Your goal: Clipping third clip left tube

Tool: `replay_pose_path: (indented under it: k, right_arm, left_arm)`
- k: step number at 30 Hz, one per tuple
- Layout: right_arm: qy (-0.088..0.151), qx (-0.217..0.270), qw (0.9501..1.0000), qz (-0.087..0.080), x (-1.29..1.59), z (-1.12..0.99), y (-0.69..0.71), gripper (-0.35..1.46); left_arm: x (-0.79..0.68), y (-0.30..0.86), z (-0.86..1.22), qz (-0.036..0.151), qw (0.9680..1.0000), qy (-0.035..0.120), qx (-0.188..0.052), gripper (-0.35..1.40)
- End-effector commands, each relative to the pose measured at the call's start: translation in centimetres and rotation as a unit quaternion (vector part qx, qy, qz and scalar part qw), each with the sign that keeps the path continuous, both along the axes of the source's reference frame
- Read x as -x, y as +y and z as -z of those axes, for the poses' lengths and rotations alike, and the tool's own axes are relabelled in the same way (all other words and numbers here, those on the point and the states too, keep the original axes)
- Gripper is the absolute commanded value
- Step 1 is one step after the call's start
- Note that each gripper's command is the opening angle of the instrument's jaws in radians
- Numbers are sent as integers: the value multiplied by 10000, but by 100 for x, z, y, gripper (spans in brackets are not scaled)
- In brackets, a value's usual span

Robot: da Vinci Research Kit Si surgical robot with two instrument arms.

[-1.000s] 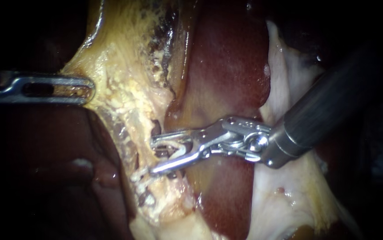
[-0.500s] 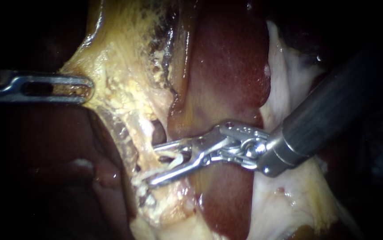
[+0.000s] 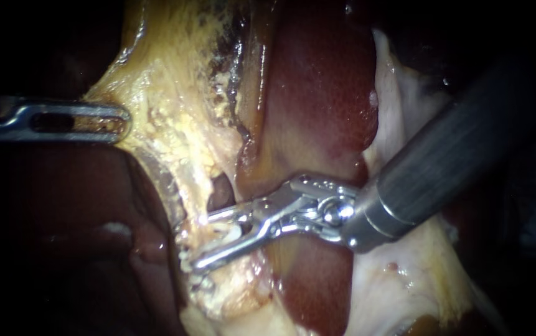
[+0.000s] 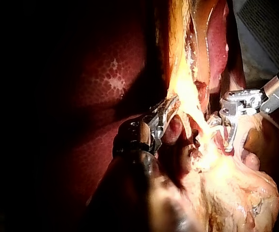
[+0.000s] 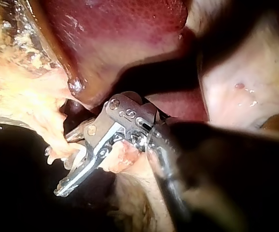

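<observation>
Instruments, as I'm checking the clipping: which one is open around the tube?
The right instrument, from upper right, open astride the tube; the left instrument is clamped on yellow tissue.

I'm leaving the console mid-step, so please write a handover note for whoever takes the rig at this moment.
Left tool: jaws shut on the yellowish tissue, at the left of the endoscope view.
Right tool: jaws open and straddling the pale tube, one jaw on each side. They have not closed on it.
Done: the right tool's jaws are set across the tube.
Left: close the jaws to set the clip, open them, then back away.
Clips already on the tube cannot be made out here, so check the spacing first.
</observation>
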State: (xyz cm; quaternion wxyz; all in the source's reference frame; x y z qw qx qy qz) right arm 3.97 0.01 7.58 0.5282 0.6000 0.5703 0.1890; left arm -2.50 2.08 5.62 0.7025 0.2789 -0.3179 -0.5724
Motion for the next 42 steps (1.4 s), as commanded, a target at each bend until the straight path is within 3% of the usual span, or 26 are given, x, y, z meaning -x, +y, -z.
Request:
replay_pose_path:
  k: [1, 5, 13, 15, 20, 26, 28, 30, 31, 37, 42]
  right_arm:
    - [-70, -13, 10000, -61, -2, 1, 1, 53]
    - [-165, -73, 9996, -237, -7, 5, 10, 53]
    - [-456, -260, 9966, -634, -9, 22, 55, 53]
    - [-491, -288, 9961, -668, -10, 25, 65, 53]
    - [-500, -298, 9960, -679, -13, 25, 70, 51]
    - [-639, -494, 9952, -557, -12, 19, 74, 41]
    - [-692, -556, 9947, -516, -10, 15, 76, 21]
    - [-765, -615, 9937, -546, -7, 9, 79, -24]
    - [-819, -671, 9928, -558, -5, 6, 81, -35]
    - [-879, -714, 9929, -358, 6, -12, 87, -35]
    - [-924, -811, 9919, -308, 5, -7, 84, -35]
  left_arm:
    - [0, 0, 0, -3, 10000, -4, 0, -35]
    - [0, 0, 0, -3, 10000, -4, 0, -35]
    - [1, 0, -2, -2, 10000, -3, 3, -35]
    - [1, 0, -2, -1, 10000, -2, 3, -35]
    - [1, 0, -2, 0, 10000, -1, 5, -35]
    - [1, -1, -3, 2, 10000, 1, 9, -35]
    - [2, -2, -3, 3, 10000, 1, 10, -35]
    - [2, -2, -4, 3, 10000, 2, 11, -35]
    - [2, -2, -4, 4, 10000, 2, 12, -35]
    - [2, -2, -4, 4, 10000, 3, 13, -35]
    - [2, -2, -4, 5, 10000, 3, 13, -35]
